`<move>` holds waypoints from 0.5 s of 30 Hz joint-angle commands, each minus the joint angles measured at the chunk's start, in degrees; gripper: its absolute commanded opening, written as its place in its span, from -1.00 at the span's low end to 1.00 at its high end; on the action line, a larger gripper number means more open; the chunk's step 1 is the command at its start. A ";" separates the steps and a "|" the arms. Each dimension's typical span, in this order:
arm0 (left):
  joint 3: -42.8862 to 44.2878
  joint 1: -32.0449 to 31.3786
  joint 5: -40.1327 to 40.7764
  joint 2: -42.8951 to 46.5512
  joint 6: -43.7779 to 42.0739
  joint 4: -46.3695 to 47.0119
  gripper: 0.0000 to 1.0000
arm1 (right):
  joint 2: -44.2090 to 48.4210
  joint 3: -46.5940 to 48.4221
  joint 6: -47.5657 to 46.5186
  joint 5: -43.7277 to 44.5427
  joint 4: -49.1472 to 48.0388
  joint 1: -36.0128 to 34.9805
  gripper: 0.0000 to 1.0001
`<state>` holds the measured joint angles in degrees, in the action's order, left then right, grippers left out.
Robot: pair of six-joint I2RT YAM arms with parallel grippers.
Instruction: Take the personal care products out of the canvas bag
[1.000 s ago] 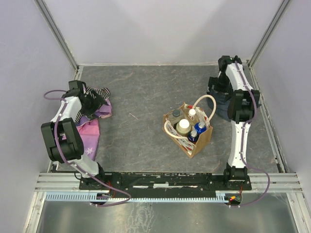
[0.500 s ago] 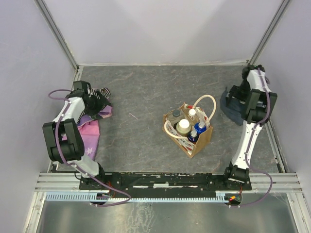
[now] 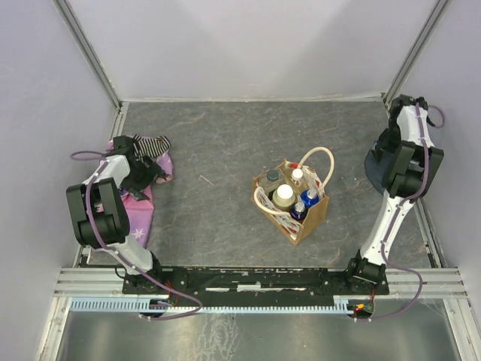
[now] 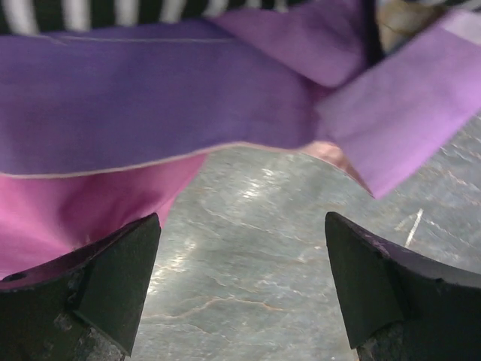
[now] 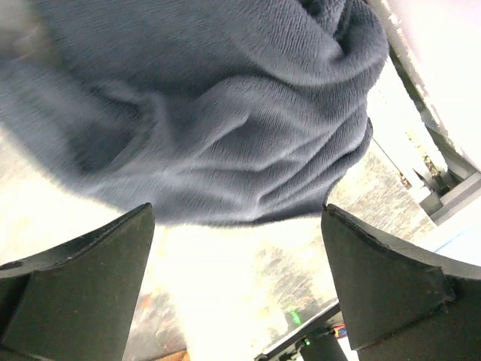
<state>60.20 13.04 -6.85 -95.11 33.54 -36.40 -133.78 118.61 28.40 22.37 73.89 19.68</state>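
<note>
- Since a second before, the right arm had shifted a little further toward the right wall, and the blue-grey cloth (image 3: 377, 167) had gone with it; the left arm had drawn back slightly toward the left wall over the clothes.
- The canvas bag had not moved: it stood upright on the worktop right of centre, nearer the arm bases than the far wall, its cream looped handles (image 3: 319, 162) arching over the top.
- Inside the bag the personal care products stood upright and packed close: a cream bottle (image 3: 282, 196) at the middle, a clear bottle with a dark cap (image 3: 272, 177) behind it to the left, two blue bottles with white nozzles (image 3: 309, 198) on the right, and a white-capped bottle (image 3: 297, 174) toward the far side.
- The left gripper (image 4: 240, 289) was spread apart with nothing between its fingers, hovering over bare worktop at the edge of the purple clothes (image 4: 150, 98); a pink garment (image 4: 68, 207) lay beside its left finger (image 4: 98, 286).
- A striped garment (image 3: 152, 143) lay just beyond the purple one, near the left wall.
- The right gripper (image 5: 240, 289) was also parted and empty, with the blue-grey cloth bunched just beyond its fingertips; the wrist view was blurred, so contact could not be judged.
- A small pale sliver (image 3: 205, 180) lay alone on the worktop between the clothes and the bag.
</note>
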 commanded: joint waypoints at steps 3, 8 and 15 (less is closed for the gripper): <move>2.77 2.13 15.74 4.27 -2.69 -3.09 0.97 | 23.44 -2.35 -5.44 -4.82 -2.10 -10.70 1.00; 8.37 3.06 14.33 9.93 1.12 -6.85 0.94 | 35.91 -3.94 -10.80 -7.49 -0.95 -24.17 0.99; 10.16 -7.97 0.05 20.90 6.46 -1.34 0.84 | 47.45 -8.37 -13.58 -19.94 0.15 -41.91 0.99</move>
<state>67.35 11.99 2.02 -79.22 36.32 -41.15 -88.88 113.47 17.96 9.56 71.40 -16.12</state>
